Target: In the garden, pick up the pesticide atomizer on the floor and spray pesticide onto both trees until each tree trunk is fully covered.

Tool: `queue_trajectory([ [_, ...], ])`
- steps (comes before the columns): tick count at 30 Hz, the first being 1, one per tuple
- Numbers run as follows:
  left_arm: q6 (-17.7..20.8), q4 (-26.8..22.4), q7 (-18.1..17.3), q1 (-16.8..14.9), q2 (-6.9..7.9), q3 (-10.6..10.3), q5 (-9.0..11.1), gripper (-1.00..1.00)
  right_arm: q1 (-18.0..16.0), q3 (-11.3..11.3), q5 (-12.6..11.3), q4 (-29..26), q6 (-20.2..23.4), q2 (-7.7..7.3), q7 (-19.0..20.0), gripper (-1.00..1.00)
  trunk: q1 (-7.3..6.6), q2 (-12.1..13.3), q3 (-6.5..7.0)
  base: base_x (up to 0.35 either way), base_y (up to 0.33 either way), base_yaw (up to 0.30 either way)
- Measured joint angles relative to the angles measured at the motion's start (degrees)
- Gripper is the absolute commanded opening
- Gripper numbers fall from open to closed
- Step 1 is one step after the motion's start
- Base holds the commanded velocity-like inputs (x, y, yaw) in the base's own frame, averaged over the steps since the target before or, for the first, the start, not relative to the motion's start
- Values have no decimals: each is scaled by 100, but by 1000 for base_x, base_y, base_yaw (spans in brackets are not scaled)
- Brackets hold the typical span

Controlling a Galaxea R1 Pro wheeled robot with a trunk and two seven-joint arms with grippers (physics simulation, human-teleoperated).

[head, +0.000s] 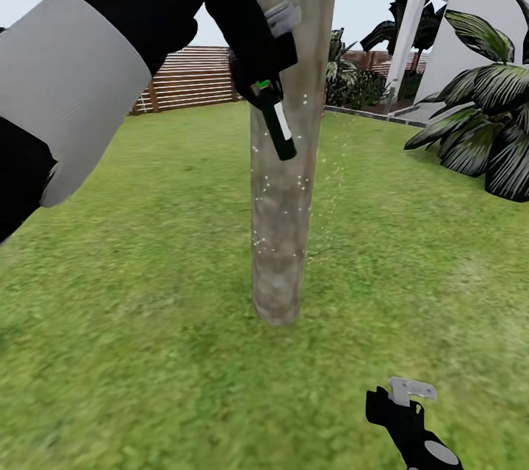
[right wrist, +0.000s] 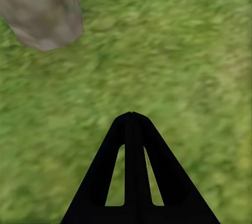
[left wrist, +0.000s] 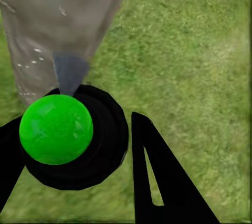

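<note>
A thick grey-brown tree trunk (head: 285, 161) rises from the lawn in the middle of the head view. My left gripper (head: 261, 70) is raised in front of it, shut on the pesticide atomizer (head: 275, 121), a slim dark bottle with a pale label that hangs tilted against the trunk. White pesticide specks (head: 283, 187) dot the bark and drift to its right. In the left wrist view the atomizer's green-topped head (left wrist: 56, 128) sits between my fingers (left wrist: 157, 182), with the trunk (left wrist: 52, 30) just beyond. My right gripper (head: 411, 391) hangs low over the grass, shut and empty; its wrist view shows the trunk's base (right wrist: 42, 9).
Grass lawn (head: 147, 294) spreads all around the trunk. A slatted wooden fence (head: 187, 77) runs along the back left. Palms (head: 485, 117) and a white building (head: 455, 7) stand at the right.
</note>
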Motion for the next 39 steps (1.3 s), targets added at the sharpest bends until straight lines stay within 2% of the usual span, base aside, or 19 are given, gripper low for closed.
queue_trajectory([
  [4,-145,-314,-29,615,0,-9,0,-100,0,6,0,3,0,10,0,-100,1,0,0,0,0,0],
  [13,-187,-584,6,1984,0,-26,-46,-100,0,2,0,7,0,12,0,-100,1,0,-1,0,0,0],
  [14,-185,-593,5,2138,0,-28,-145,-100,0,1,0,8,0,12,0,-100,0,0,0,0,0,0],
  [16,-179,-604,-10,2482,0,-30,-494,-100,0,4,0,7,0,12,0,-100,1,0,-1,0,0,0],
  [18,-178,-609,-20,2737,0,-30,-703,-100,0,2,0,7,0,12,-1,-100,1,0,0,0,0,0],
  [19,-181,-612,-24,2904,0,-29,-782,-100,0,1,0,8,0,12,0,-100,0,0,0,0,0,0],
  [22,-185,-612,-24,3138,0,-33,-858,-100,0,-3,0,7,0,12,0,-100,0,0,0,0,0,0],
  [23,-175,-613,-25,3354,0,-37,-1111,-100,0,-6,1,6,0,7,0,-100,1,0,0,0,0,0],
  [25,-179,-654,-32,3668,0,-37,-1489,-100,0,-8,0,5,0,5,0,-100,0,0,0,0,0,0],
  [29,-180,-766,-44,4374,0,-37,-2042,-100,0,-9,0,1,0,-3,0,-100,0,0,0,0,0,0],
  [31,-180,-818,-48,4639,0,-36,-2389,-100,0,-9,0,0,0,-4,0,-100,0,0,0,0,0,0],
  [32,-183,-833,-49,4707,0,-36,-2481,-100,0,-9,0,0,0,-4,0,-100,-1,0,0,0,0,0],
  [34,-174,-888,-61,5025,0,-35,-2968,-100,0,-16,0,0,0,-5,0,-100,0,0,0,0,0,0],
  [37,-171,-916,-141,5296,0,-39,-3238,-100,0,-43,-2,0,0,-9,0,-100,-1,0,1,0,0,0],
  [39,-160,-933,-252,5513,0,-50,-3540,-100,0,-59,-8,0,-4,-17,0,-100,0,0,0,0,0,0],
])
